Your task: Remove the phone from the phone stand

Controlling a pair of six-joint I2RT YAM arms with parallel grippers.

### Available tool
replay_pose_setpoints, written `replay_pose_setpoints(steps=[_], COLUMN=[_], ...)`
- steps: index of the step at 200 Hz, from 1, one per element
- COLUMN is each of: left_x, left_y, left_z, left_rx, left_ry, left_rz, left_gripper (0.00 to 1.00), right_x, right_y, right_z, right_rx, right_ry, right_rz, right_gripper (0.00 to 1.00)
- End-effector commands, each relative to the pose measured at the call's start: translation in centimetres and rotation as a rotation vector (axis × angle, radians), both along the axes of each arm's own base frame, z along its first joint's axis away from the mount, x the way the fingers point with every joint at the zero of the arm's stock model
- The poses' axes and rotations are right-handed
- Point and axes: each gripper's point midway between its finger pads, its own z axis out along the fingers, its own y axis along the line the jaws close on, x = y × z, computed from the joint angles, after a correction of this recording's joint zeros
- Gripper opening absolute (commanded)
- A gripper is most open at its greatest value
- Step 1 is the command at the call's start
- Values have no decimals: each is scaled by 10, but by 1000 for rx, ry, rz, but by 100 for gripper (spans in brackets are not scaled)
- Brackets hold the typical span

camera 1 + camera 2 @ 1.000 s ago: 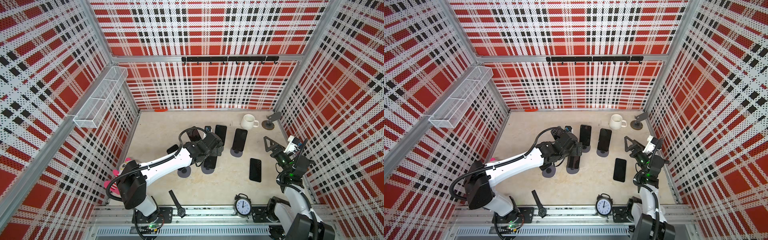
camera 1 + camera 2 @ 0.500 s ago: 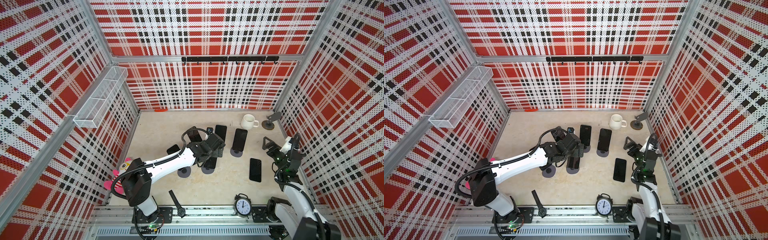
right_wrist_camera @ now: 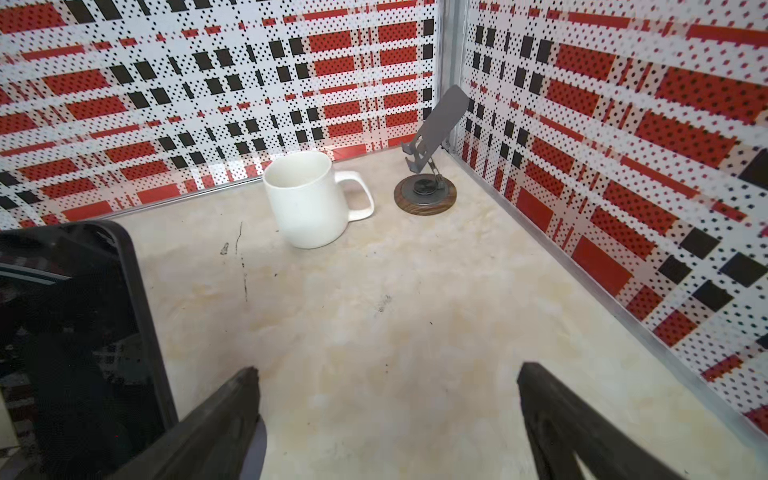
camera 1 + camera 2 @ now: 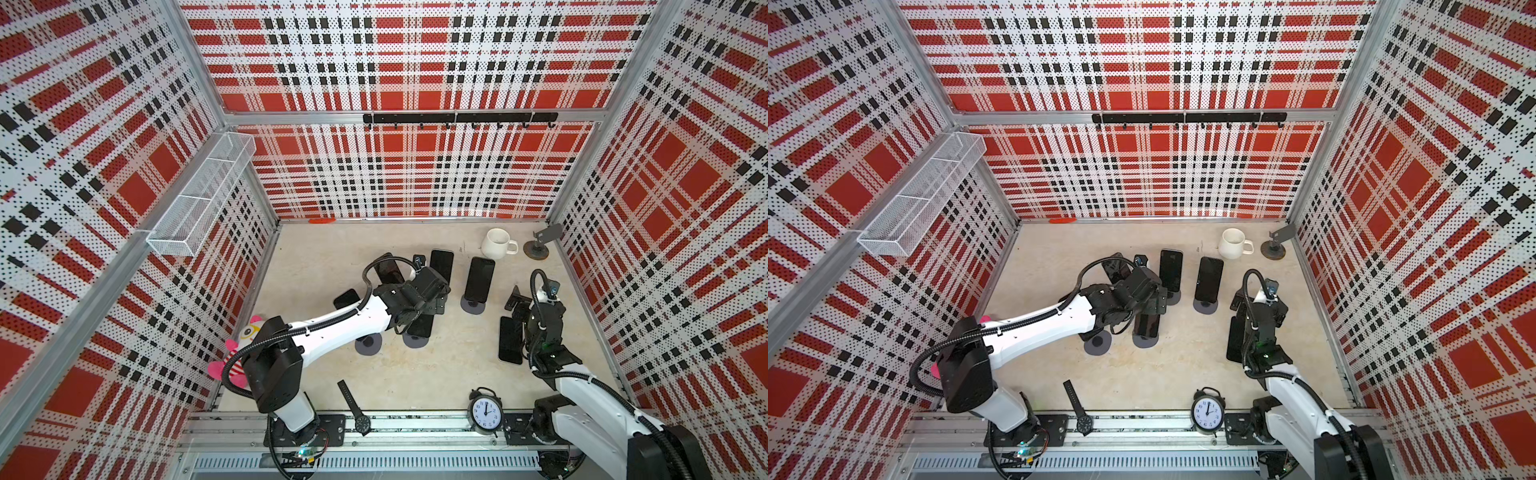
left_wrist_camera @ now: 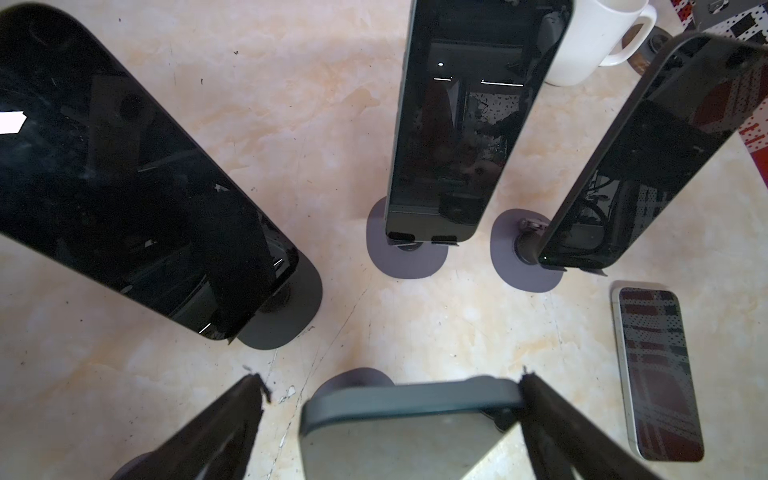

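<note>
A dark phone [image 5: 411, 401] leans on its phone stand [image 5: 353, 376]; its top edge lies between the fingers of my left gripper [image 5: 390, 377], which stands open, one fingertip [image 5: 536, 399] close to the phone's corner. In both top views that phone [image 4: 420, 326] [image 4: 1146, 326] shows just below the left gripper [image 4: 436, 301] [image 4: 1154, 301], with its round base [image 4: 415, 341] on the floor. My right gripper [image 3: 386, 368] [image 4: 517, 299] is open over bare floor, holding nothing.
Four more phones stand on stands nearby [image 5: 465, 124] [image 5: 648, 158] [image 5: 124, 178]. One phone lies flat [image 4: 510, 340] under the right arm. A white mug [image 4: 496, 243] and an empty stand [image 4: 540, 245] sit back right. A clock [image 4: 485, 411], watch [image 4: 353, 401] and plush toy [image 4: 241, 353] are along the front.
The right arm has turned its gripper and lowered it. The left gripper has stayed over the standing phone; its elbow shifted slightly.
</note>
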Motion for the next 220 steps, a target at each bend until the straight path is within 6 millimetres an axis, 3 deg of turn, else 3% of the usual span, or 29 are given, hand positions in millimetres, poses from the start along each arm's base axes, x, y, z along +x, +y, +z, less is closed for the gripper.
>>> replay_pose_setpoints(steps=[1,102,165,220], left_x=[2,5,0,-2], left_y=[-2,-8,-16,-20], left_z=[12,-2,3,-11], left_rx=[-20,26,82,103], left_ry=[-22,-5,-58,-24], left_rz=[7,-19,-12,-34], left_gripper=[98,98,100,98], right_x=[1,3,4,3], right_y=[-5,-1,-1,-1], right_z=[21,23,23,23], right_rx=[-38,-21,-19,-15], right_ry=[-61,-63,-66,-68], right_rz=[-39,-14,-16,-20], right_gripper=[100,100,100,100])
